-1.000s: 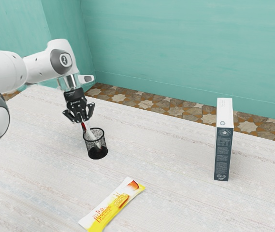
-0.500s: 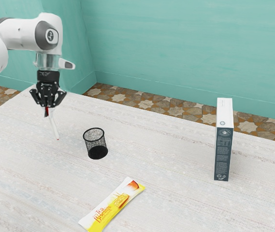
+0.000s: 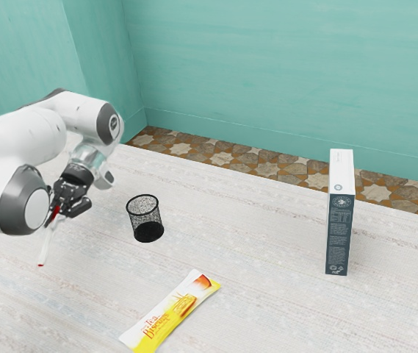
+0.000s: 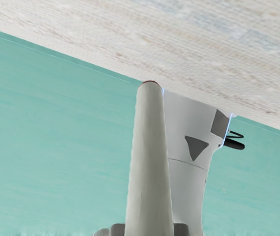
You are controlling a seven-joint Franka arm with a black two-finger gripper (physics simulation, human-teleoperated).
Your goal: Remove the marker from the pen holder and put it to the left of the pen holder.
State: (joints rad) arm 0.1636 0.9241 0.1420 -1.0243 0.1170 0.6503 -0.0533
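Note:
In the exterior view, the black gripper is shut on the marker's red upper part, low over the table at the exterior view's left. The white marker hangs tilted from it, its red-dotted end pointing down; whether that end touches the table I cannot tell. The black mesh pen holder stands upright with nothing in it, apart from the gripper toward the exterior view's right. In the wrist view the marker reaches out large between two dark grey fingertips.
A yellow and white biscuit packet lies on the white table near the exterior view's lower edge. A tall dark box stands at the exterior view's right. Part of the arm's white body appears behind the marker.
The marker came up out of the pen holder with my gripper and moved toward the exterior view's left, then lower and nearer the arm's base. My hand has tilted. The pen holder stayed put.

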